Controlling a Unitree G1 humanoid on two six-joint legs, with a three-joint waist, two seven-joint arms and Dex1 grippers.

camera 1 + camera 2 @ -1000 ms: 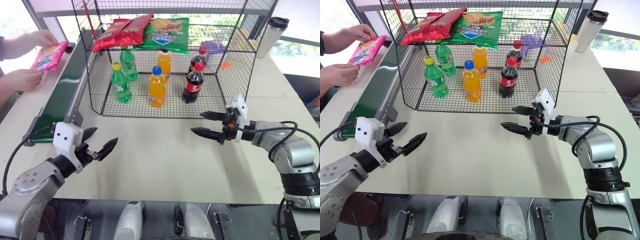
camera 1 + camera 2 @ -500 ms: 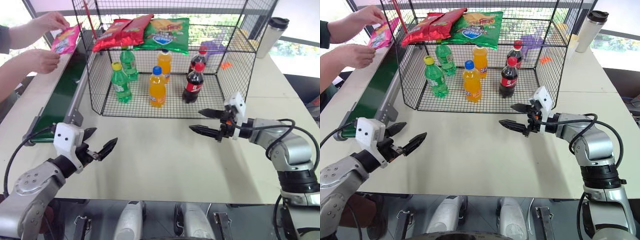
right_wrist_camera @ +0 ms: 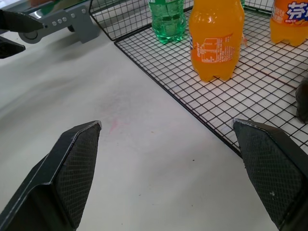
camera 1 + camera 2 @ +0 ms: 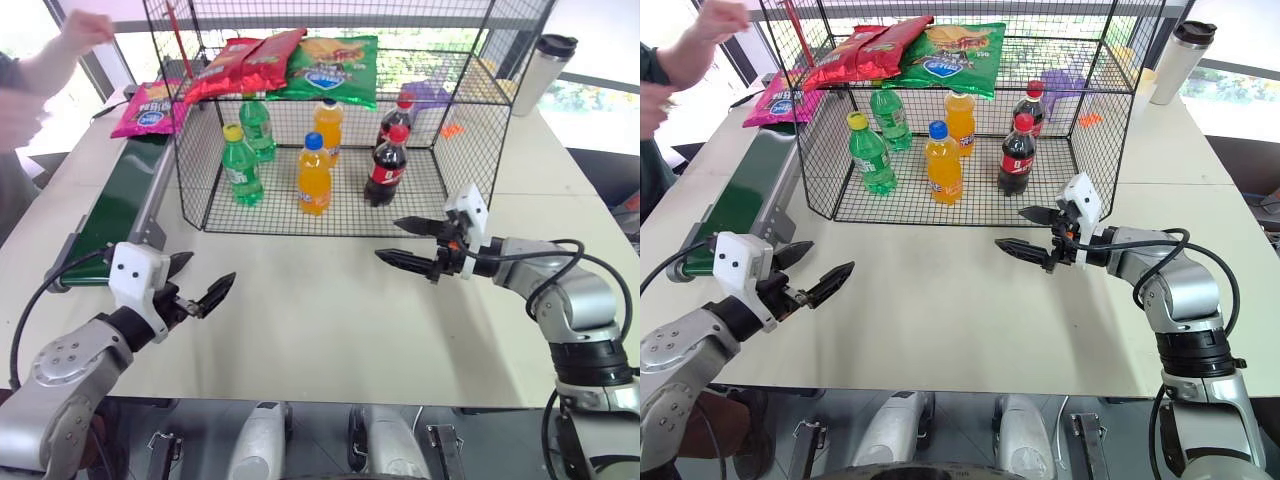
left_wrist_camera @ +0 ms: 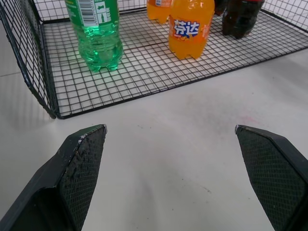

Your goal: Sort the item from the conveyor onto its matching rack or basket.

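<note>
The item, a magenta-pink chip bag [image 4: 147, 108], lies on the far end of the dark green conveyor [image 4: 115, 205], beside the left wall of the black wire rack [image 4: 455, 150]. My left gripper [image 4: 213, 267] hovers open over the table near the conveyor's near end, far from the bag, with nothing between its fingers [image 5: 79, 166]. My right gripper [image 4: 387, 239] is open and empty in front of the rack's right front corner, pointing left; its fingers [image 3: 72, 159] frame bare table and the rack floor.
Red and green chip bags [image 4: 325, 65] lie on the rack's upper shelf; green, orange and cola bottles [image 4: 313, 175] stand on its mesh floor. A person's hands [image 4: 75, 30] are at the far left. A steel tumbler [image 4: 545, 70] stands back right.
The person has laid the pink bag on the conveyor's far end and drawn both hands away. My two grippers have stayed where they were, both open.
</note>
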